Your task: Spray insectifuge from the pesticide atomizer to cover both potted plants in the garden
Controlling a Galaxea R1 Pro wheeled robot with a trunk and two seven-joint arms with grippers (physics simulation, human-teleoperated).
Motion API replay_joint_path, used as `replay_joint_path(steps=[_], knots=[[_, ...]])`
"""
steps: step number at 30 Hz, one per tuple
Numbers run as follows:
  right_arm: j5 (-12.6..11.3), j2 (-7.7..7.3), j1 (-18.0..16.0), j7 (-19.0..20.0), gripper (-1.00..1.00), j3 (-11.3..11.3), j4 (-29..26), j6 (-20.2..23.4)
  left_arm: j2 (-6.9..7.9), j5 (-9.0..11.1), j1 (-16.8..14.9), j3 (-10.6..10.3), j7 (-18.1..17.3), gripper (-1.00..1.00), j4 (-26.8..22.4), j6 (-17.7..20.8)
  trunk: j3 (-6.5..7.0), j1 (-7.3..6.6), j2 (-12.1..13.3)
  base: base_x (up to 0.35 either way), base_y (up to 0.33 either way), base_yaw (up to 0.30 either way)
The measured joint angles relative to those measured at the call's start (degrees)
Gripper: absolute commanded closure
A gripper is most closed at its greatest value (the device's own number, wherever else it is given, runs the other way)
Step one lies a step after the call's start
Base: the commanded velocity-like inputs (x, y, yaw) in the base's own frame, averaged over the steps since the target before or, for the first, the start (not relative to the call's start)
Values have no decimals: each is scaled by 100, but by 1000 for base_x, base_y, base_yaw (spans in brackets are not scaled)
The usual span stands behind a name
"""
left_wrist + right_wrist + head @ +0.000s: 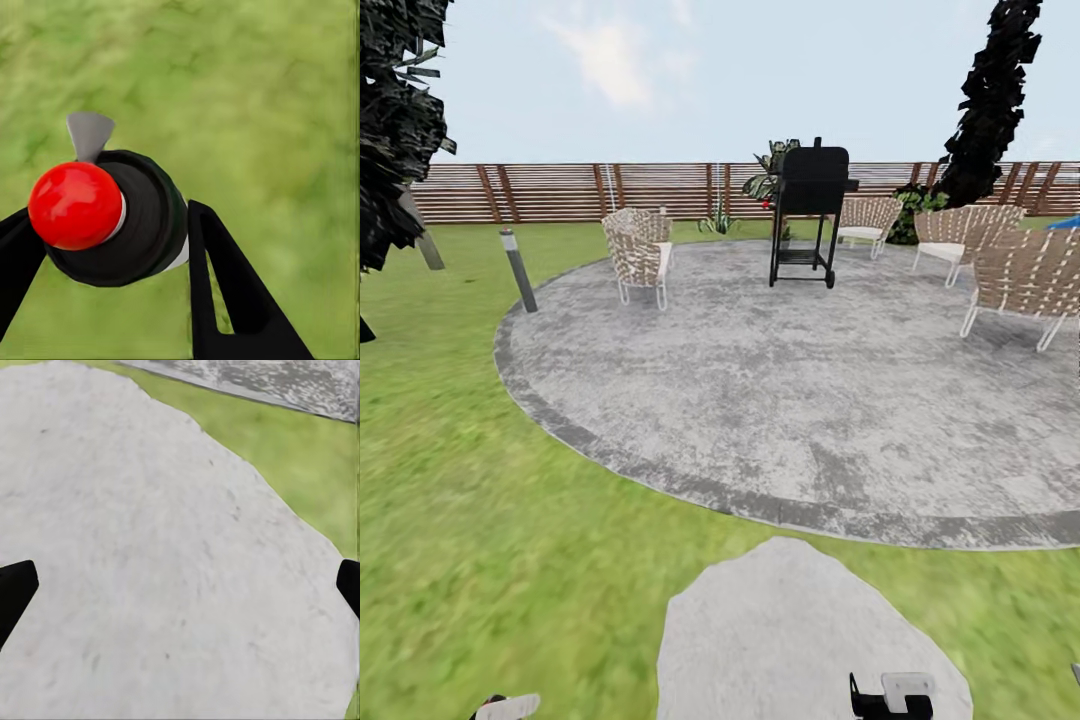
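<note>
Over the lawn (285, 90), the left end effector (112, 240) pinches the pesticide atomizer (127, 217); the right end effector (180, 585) hangs spread. Pickup looks done; spraying both potted plants remains.

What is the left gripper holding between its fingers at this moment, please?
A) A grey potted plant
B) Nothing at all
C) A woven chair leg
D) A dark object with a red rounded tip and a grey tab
D: in the left wrist view the left gripper has its black fingers on either side of the atomizer, a dark rounded body with a red tip and grey tab, above the grass.
</note>
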Motion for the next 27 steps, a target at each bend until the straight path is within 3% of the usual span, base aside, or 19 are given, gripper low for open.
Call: replay_joint_path(steps=[27], knots=[[1,0,0,0,-100,2,0,0,0,2,0,3,5,100,0,0,0,0,0,335,-124,0]])
